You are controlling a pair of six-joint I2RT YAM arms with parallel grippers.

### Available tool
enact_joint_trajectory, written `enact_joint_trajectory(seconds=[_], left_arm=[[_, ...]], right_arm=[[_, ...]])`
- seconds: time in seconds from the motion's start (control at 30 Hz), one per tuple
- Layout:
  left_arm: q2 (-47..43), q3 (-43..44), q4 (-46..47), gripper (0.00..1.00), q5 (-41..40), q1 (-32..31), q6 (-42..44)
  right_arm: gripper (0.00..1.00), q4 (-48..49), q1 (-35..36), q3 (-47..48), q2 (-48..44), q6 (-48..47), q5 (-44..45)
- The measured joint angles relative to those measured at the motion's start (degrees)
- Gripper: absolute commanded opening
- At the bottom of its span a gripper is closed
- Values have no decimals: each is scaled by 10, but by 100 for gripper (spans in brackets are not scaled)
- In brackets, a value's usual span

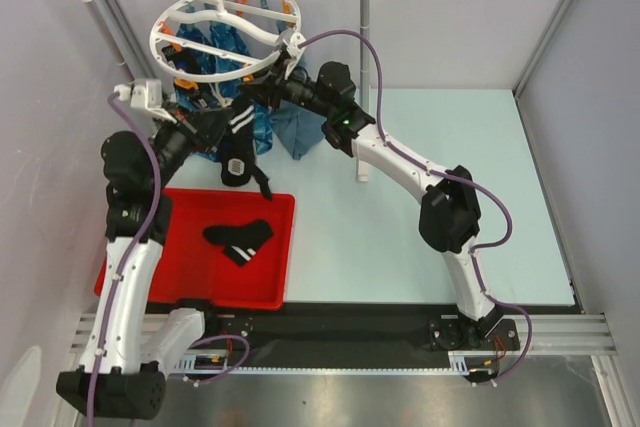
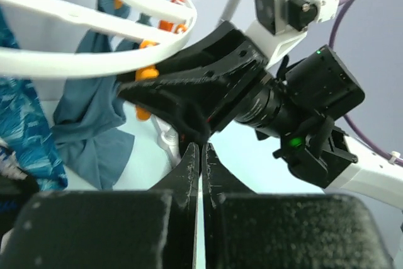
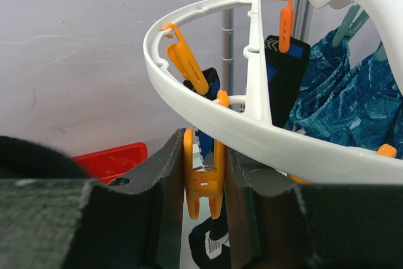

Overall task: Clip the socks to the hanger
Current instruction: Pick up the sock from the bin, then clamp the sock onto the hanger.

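Observation:
The white ring hanger [image 1: 225, 32] hangs from the rail by its hook. My right gripper [image 3: 203, 155] is shut on an orange clip [image 3: 203, 181] under the ring's rim [image 3: 264, 137] and squeezes it, so the clip's lower tips stand slightly apart. My left gripper [image 2: 201, 149] is shut, with only a thin slit between its fingers. In the top view a black sock with white stripes [image 1: 240, 147] hangs just below that clip. The sock shows under the clip in the right wrist view [image 3: 211, 250]. A second black sock [image 1: 238, 239] lies in the red tray.
The red tray [image 1: 180, 197] sits at the near left. Blue patterned cloth [image 1: 215, 52] and a blue-grey cloth [image 1: 300, 132] hang from the ring. Another black sock [image 3: 286, 74] is clipped at the ring's left side. The grey rail stand's post [image 1: 365, 67] rises right of the hanger.

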Motion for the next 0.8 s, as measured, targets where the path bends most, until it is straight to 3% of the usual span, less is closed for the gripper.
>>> enact_joint_trajectory(seconds=[0.1,0.47,0.8], left_arm=[[42,34,0,0,38,-1,15],[82,30,-23,0,136,-2,55],[191,47,-56,0,158,0,108]], right_arm=[[0,-2,2,0,0,-2,2],[0,-14,2,0,-8,-11,4],[0,-14,3,0,-10,-11,2]])
